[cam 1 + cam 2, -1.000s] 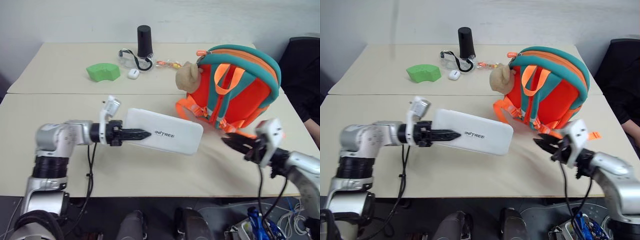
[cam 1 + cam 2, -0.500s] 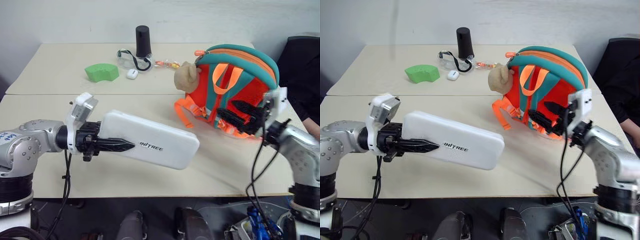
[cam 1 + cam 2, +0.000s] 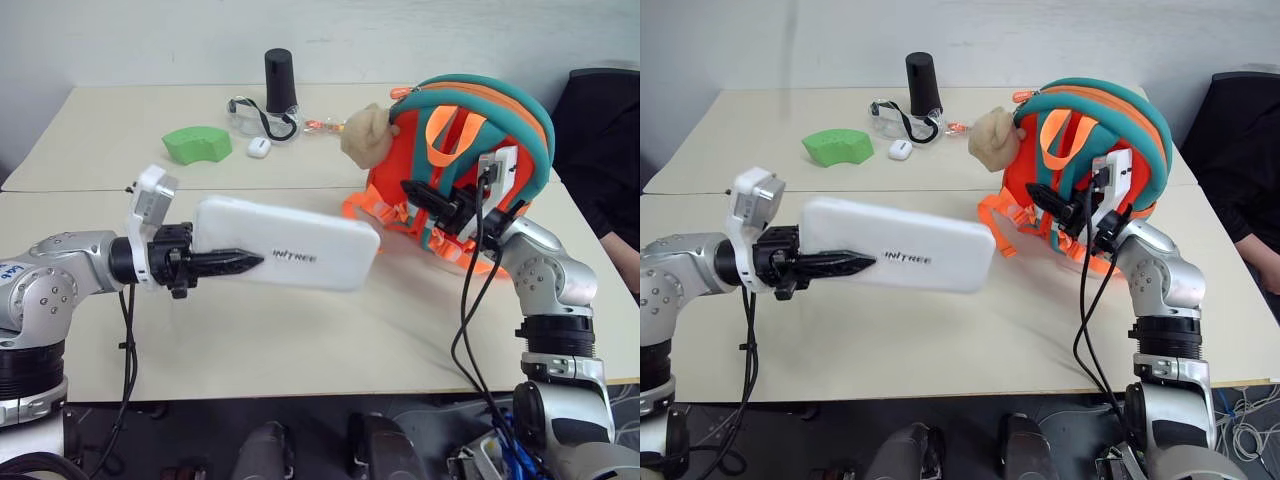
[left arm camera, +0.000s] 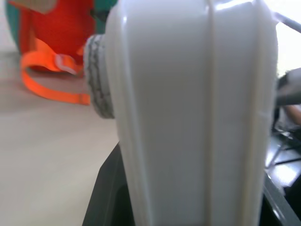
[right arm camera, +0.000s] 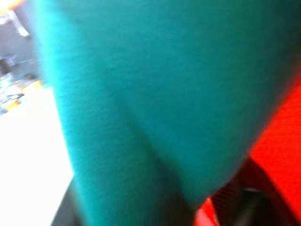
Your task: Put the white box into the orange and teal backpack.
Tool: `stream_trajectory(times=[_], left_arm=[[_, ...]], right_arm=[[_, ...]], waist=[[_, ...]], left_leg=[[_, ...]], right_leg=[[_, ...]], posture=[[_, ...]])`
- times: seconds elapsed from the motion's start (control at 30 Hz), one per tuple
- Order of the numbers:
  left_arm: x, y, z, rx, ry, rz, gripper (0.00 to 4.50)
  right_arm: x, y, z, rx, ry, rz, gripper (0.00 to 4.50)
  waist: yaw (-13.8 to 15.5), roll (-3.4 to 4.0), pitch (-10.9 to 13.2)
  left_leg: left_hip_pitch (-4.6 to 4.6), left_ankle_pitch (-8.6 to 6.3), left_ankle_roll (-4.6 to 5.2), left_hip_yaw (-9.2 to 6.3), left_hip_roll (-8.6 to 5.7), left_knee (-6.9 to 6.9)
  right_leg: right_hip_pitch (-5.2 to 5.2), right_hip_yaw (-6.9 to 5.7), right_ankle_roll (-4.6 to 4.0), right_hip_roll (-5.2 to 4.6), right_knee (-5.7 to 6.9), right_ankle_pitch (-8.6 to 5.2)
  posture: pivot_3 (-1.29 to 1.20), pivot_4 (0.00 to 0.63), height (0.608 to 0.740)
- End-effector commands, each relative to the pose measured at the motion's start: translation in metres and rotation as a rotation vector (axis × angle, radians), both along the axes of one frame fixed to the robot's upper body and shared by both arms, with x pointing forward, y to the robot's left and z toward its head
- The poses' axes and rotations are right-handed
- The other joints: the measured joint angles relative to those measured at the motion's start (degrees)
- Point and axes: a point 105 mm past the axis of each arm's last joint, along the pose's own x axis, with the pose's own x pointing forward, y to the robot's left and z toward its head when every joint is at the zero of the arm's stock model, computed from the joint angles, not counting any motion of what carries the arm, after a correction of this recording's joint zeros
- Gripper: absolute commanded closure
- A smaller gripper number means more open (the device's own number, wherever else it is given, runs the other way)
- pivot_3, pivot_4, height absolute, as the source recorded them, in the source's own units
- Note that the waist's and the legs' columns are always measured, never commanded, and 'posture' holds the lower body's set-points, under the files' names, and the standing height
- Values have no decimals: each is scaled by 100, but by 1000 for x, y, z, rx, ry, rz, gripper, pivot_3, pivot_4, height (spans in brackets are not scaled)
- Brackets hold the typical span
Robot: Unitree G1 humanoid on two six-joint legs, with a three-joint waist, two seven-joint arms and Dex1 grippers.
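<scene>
Our left hand [image 3: 225, 262] pinches the white box [image 3: 285, 256], lifted off the counter [image 3: 300, 340] mid-front. Our right hand [image 3: 425, 197] is closing on a teal strap of the orange and teal backpack [image 3: 470, 170], far-right. Inserting remains.

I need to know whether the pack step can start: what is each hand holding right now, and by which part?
The left hand holds the white box by its left end, clear of the table. The right hand is at a teal strap of the orange and teal backpack; grip unclear.
</scene>
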Motion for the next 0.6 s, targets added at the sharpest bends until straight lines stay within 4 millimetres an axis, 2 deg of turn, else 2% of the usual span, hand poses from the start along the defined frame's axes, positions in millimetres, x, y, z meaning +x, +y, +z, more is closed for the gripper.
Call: stream_trajectory(times=[0.03, 0.1, 0.3, 0.47, 0.6], left_arm=[[11, 15, 29, -51, -118, 82, 3152], [19, 22, 35, -46, -153, 123, 3152], [36, 38, 62, -45, -253, 163, 3152], [43, 29, 70, -15, -301, 104, 3152], [35, 14, 71, -8, -311, -23, 3152]], right_arm=[[-35, 1, 26, -8, -94, 144, 3839], [-62, 2, 31, -25, -88, 255, 4473], [-137, 2, 37, -122, -17, 536, 4473], [-168, 1, 44, -172, 18, 631, 4473], [-184, 4, 60, -162, -1, 673, 4473]], waist=[[3, 1, 1], [14, 2, 1], [116, -1, 3], [146, -6, 7], [152, -18, 13]], left_leg=[[-1, 0, -1, -3, 1, 0], [-3, 0, 1, -2, -2, -3], [-4, -4, 5, 0, -4, -15], [3, -6, 7, 7, -4, -14], [2, -7, 9, 6, -6, -8]], right_leg=[[0, -2, 0, 1, -1, 0], [0, -3, 0, -1, -4, 0], [-1, -7, 2, 3, -15, 1], [0, -4, 2, 6, -18, 1], [0, -2, 2, 2, -19, 1]], posture=[[0, 150, 740], [0, 150, 740], [0, 150, 740], [0, 150, 740], [0, 150, 740]])
